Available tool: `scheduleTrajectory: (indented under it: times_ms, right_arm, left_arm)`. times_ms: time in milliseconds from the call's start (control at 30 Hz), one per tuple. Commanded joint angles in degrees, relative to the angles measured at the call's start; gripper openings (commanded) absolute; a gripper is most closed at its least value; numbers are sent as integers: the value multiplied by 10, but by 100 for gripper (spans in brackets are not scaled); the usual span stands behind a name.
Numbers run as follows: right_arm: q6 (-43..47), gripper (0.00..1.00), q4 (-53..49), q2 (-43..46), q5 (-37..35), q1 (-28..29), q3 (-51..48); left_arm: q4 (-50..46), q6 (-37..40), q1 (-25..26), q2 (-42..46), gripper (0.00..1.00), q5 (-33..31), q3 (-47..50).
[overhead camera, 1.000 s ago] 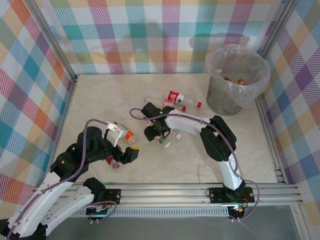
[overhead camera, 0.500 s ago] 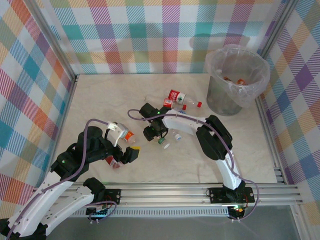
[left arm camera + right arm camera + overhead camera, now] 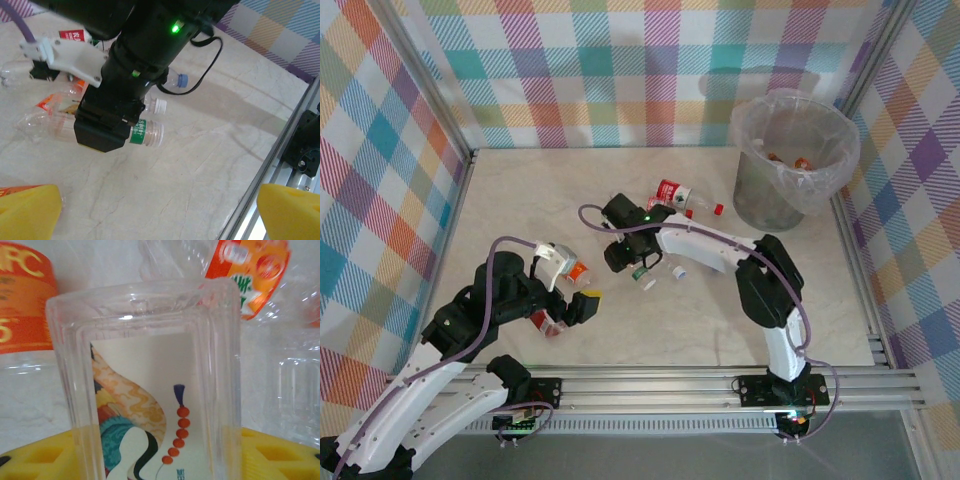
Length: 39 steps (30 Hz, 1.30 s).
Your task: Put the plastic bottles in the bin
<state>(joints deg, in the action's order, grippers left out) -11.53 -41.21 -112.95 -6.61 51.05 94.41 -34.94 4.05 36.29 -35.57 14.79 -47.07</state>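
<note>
Clear plastic bottle with a green label [image 3: 142,132] grasped by the right hand [image 3: 626,262] near the middle of the tabletop [image 3: 520,190].
The bottle is clamped horizontally between the yellow fingers [image 3: 35,457]. The left hand [image 3: 160,215] is seen released, fingers spread wide, towards the front edge, left of the middle. The round grey bin lined with clear plastic [image 3: 757,190] is set in the far right corner, well apart.

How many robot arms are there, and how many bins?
Black-and-white robot arms: 2
Round grey waste bin lined with a clear plastic bag: 1
Total: 3
</note>
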Motion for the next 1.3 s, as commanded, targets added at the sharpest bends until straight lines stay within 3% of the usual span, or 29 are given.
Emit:
scheduleTrajectory:
  times_ms: [0, 367, 667, 933, 1267]
  right_arm:
    - [-7, 61, -15, 40, 6, -5, 13]
    - [13, 61, -42, 130, -20, -45, 35]
    - [33, 62, -64, 206, -36, -106, 69]
    - [57, 61, -61, 246, -63, -175, 119]
    - [79, 62, -55, 231, -138, -286, 215]
  left_arm:
    - [40, -4, 6, -14, 100, 18, -19]
    - [195, -34, 6, -110, 100, 69, -58]
    - [348, -71, 6, -175, 100, 63, -74]
    - [367, -78, 7, -263, 100, 186, -135]
    - [392, -91, 16, -293, 100, 263, -137]
